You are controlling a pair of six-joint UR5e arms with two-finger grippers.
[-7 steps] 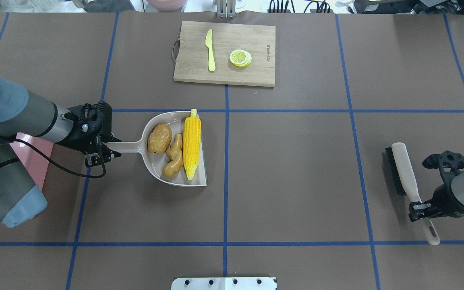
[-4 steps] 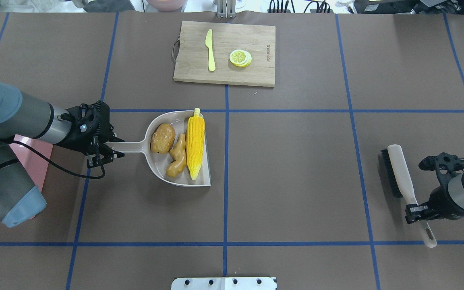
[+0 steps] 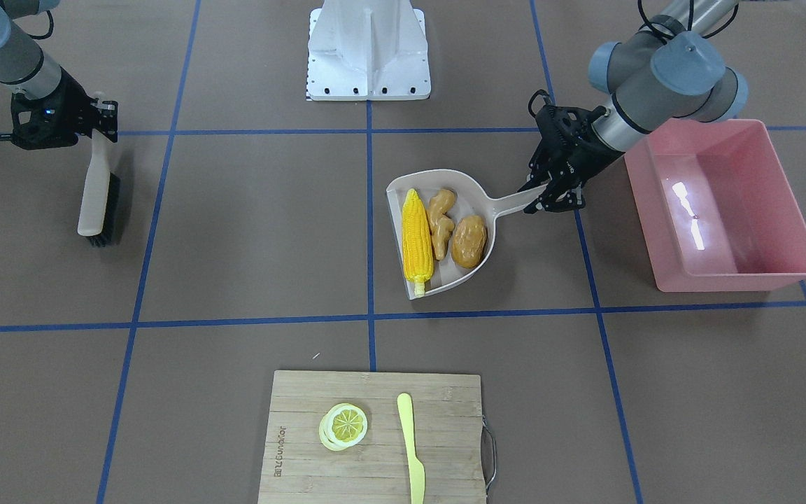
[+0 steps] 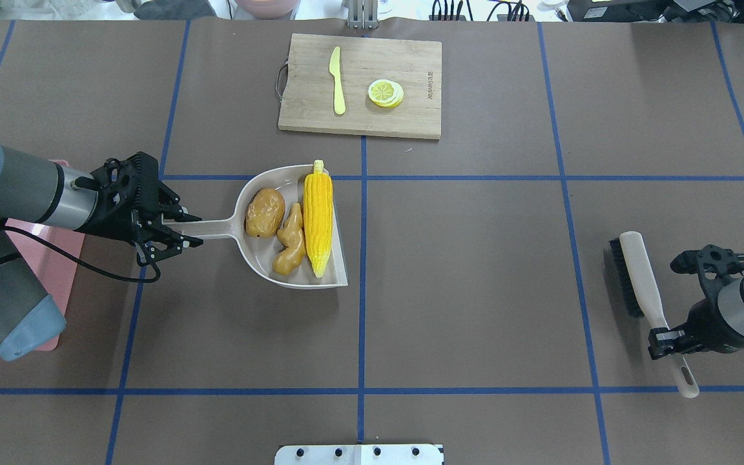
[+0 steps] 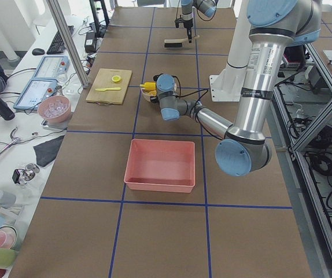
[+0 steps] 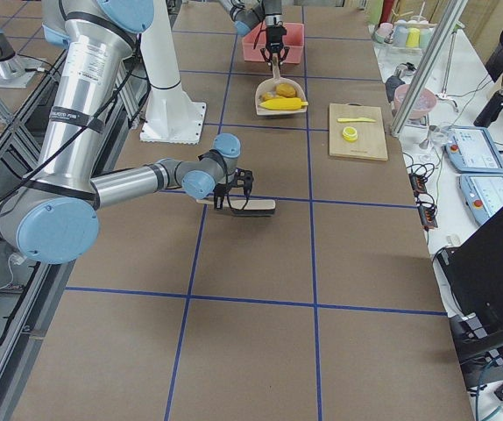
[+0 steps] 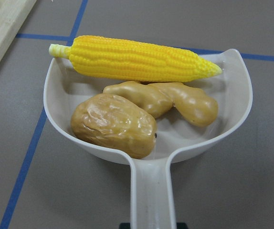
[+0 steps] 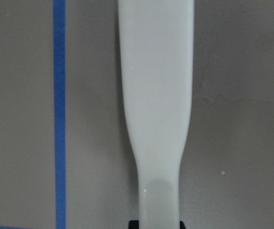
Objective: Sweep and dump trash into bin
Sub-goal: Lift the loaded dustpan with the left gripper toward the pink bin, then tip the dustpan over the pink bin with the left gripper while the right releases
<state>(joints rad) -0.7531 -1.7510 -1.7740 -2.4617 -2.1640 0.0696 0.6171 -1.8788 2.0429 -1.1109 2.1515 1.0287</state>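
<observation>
My left gripper (image 4: 178,231) is shut on the handle of the beige dustpan (image 4: 217,227). The pan carries the trash: a yellow corn cob (image 4: 318,216), a tan ginger root (image 4: 290,240) and a brown potato (image 4: 265,212). The left wrist view shows all three inside the pan (image 7: 151,191). The pink bin (image 3: 732,281) stands empty beside my left arm, just behind the gripper (image 3: 550,196). In the overhead view my arm mostly hides the bin (image 4: 55,252). My right gripper (image 4: 669,339) is shut on the handle of a brush (image 4: 643,278) at the table's right side.
A wooden cutting board (image 4: 359,123) lies at the far middle with a pale yellow knife (image 4: 337,81) and lemon slices (image 4: 385,92) on it. The robot's white base plate (image 4: 359,454) is at the near edge.
The dustpan with the trash has shifted a little away from the robot and turned slightly, while my left arm rose slightly. My right gripper moved the brush slightly left.
</observation>
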